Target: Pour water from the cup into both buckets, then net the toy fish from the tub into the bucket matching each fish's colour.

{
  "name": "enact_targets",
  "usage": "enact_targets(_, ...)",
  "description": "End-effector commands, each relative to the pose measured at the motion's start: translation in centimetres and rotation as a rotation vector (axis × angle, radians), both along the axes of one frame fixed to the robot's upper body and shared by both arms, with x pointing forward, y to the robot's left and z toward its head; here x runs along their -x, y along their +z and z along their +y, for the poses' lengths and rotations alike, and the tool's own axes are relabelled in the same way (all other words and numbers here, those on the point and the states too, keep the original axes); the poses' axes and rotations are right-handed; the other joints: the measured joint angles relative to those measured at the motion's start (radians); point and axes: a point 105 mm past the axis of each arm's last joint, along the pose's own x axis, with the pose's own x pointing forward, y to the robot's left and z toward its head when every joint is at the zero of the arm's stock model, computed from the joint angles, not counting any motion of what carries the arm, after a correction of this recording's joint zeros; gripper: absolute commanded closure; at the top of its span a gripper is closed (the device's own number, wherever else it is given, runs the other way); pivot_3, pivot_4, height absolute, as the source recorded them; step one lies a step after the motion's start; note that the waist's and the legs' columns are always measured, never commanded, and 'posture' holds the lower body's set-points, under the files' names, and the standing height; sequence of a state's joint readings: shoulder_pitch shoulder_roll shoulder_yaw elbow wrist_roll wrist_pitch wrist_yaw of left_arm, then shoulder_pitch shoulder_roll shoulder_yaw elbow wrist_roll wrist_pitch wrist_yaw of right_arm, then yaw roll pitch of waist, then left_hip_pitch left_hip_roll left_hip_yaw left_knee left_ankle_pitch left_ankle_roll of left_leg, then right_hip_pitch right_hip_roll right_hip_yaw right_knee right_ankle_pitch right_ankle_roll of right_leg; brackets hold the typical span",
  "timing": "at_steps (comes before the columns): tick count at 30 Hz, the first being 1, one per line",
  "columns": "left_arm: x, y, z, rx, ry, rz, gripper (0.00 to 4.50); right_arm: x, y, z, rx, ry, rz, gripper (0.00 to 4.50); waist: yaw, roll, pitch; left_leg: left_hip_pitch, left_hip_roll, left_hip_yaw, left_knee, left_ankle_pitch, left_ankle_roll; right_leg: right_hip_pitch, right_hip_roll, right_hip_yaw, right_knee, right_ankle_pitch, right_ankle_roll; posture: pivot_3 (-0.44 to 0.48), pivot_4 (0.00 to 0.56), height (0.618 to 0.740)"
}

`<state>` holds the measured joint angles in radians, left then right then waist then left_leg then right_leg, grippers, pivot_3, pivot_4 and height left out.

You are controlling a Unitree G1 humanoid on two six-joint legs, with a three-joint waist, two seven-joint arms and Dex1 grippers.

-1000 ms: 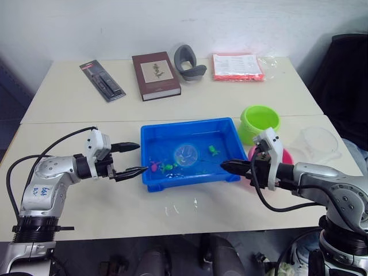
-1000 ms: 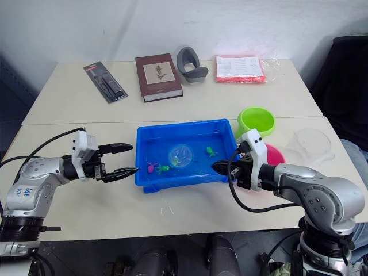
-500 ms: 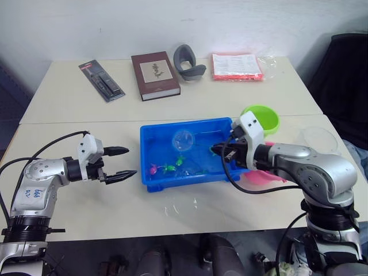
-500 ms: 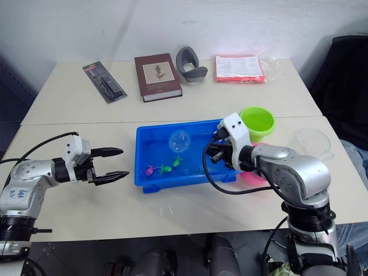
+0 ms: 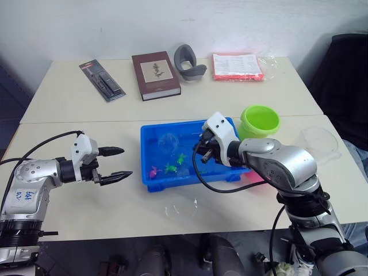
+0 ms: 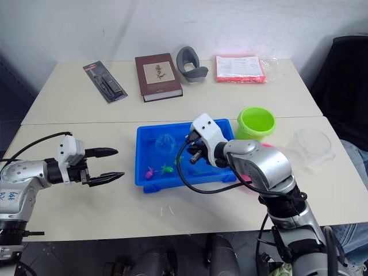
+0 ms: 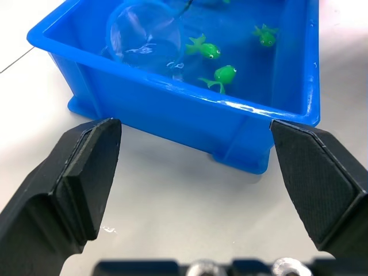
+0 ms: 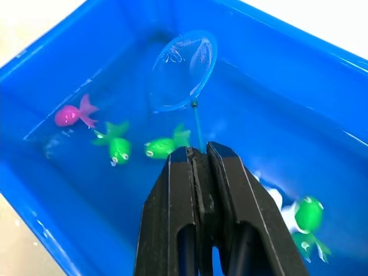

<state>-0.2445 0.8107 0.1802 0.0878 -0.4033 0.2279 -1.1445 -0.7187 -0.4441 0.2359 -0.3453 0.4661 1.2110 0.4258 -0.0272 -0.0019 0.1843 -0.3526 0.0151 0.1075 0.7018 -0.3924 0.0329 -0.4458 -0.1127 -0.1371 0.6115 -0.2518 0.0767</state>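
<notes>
Blue net point(image 8: 183, 69) swung toward tub's point(image 5: 150, 183) far-left corner – right gripper point(image 8: 198, 155) clamped on handle, lining up fish; left gripper point(image 5: 115, 164) idle, fingers apart.

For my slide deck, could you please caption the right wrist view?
Right pincer shut on the net handle, hoop above green and pink toy fish in the blue tub.

The left gripper point(image 5: 117, 164) holds its two black fingers wide apart over bare pale tabletop point(image 5: 86, 213), with open room between and around them. Straight beyond the fingertips, the bright blue rectangular plastic tub point(image 7: 172, 118) walls off the way. The right gripper point(image 8: 197, 158) hangs above that tub, fingers pinched on the thin dark handle of the blue-rimmed round net point(image 8: 185, 69), blue walls below.
</notes>
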Motion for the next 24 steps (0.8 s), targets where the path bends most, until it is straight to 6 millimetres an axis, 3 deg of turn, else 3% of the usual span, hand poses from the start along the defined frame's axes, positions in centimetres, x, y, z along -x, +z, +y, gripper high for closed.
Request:
enact_targets(1, 0.4, 0.8, 0.3, -0.002, 0.011, -0.031, 0.06, 1.5, 1.6, 0.6, -0.032, 0.069, -0.022, 4.50, -0.001, 0.000, 0.000, 0.000, 0.000, 0.000, 0.000, 0.000, 0.000, 0.000, 0.000, 0.000, 0.000, 0.000, 0.000, 0.000, 0.150, 0.740)
enact_targets(8, 0.8, 0.6, 0.2, 0.000, 0.014, -0.022, 0.06, 4.2, 0.1, 0.7, -0.013, 0.152, 0.100, 4.50, 0.000, 0.000, 0.000, 0.000, 0.000, 0.000, 0.000, 0.000, 0.000, 0.000, 0.000, 0.001, 0.000, 0.000, 0.000, 0.000, 0.150, 0.740)
enact_targets(15, 0.8, 0.6, 0.0, 0.005, 0.010, -0.015, 0.06, 3.1, -0.8, -0.6, 0.114, 0.079, 0.040, 4.50, 0.000, 0.000, 0.000, 0.000, 0.000, 0.000, 0.000, 0.000, 0.000, 0.000, 0.000, 0.001, 0.000, 0.000, 0.000, 0.000, 0.150, 0.740)
enact_targets(24, 0.9, 0.5, 0.1, 0.007, 0.012, -0.013, 0.06, 3.4, -1.1, 0.0, 0.148, 0.136, 0.030, 4.50, 0.000, 0.000, 0.000, 0.000, 0.000, 0.000, 0.000, 0.000, 0.000, 0.000, 0.000, 0.000, 0.000, 0.000, 0.000, 0.000, 0.150, 0.740)
